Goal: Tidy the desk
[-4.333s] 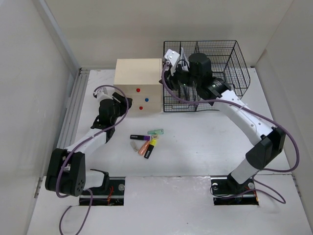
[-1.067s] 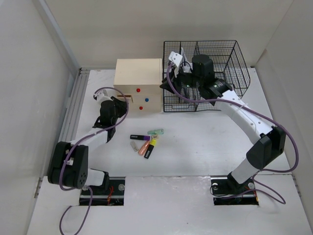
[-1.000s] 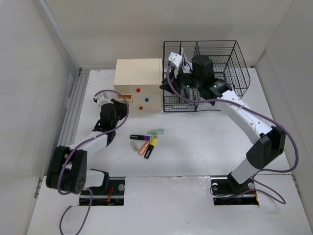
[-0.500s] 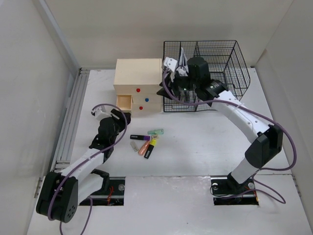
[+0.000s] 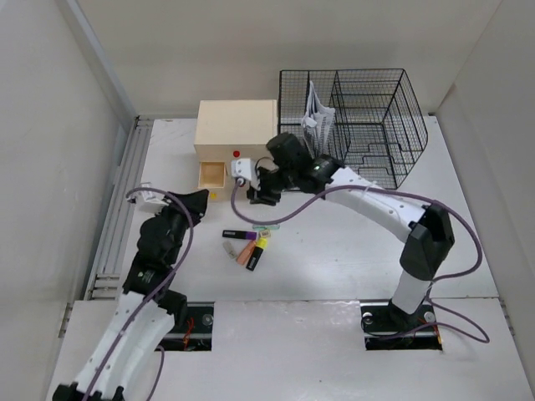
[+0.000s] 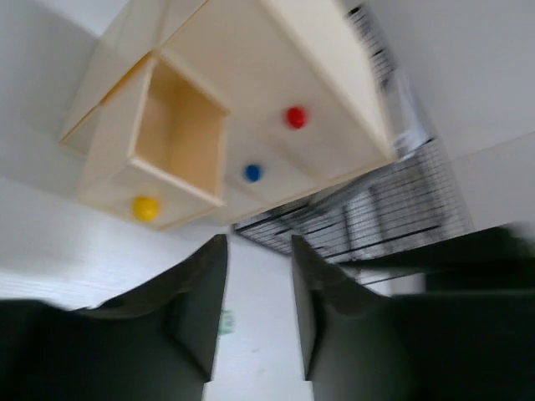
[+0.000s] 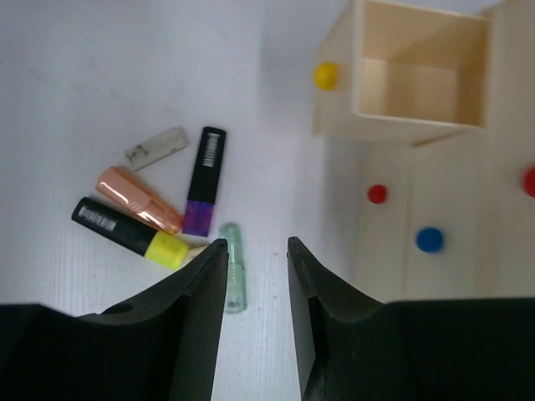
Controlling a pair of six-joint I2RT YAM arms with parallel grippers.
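Judging by its broad matte top, the desk (image 5: 351,251) looked rigid, heavy and fixed, and it filled the floor of the top view. It offered no hold itself, so any grasping would fall to the loose highlighters (image 5: 249,238). These looked light, stiff and smooth, best pinched across the barrel near mid-length.

Nearest, the left arm (image 5: 155,251) rose folded from its base at 7 o'clock. The left gripper (image 6: 257,251) was parted and empty, aimed toward the open drawer (image 6: 180,142) at its 2 o'clock.

Farther in, the right arm (image 5: 376,200) reached across from 5 o'clock with its elbow bent. The right gripper (image 7: 255,249) was spread and held nothing, hovering with the highlighters at its 6 o'clock and the drawer at its 9 o'clock.

Beyond stood the drawer box (image 5: 236,125), with the wire organizer (image 5: 368,117) at its 3 o'clock.
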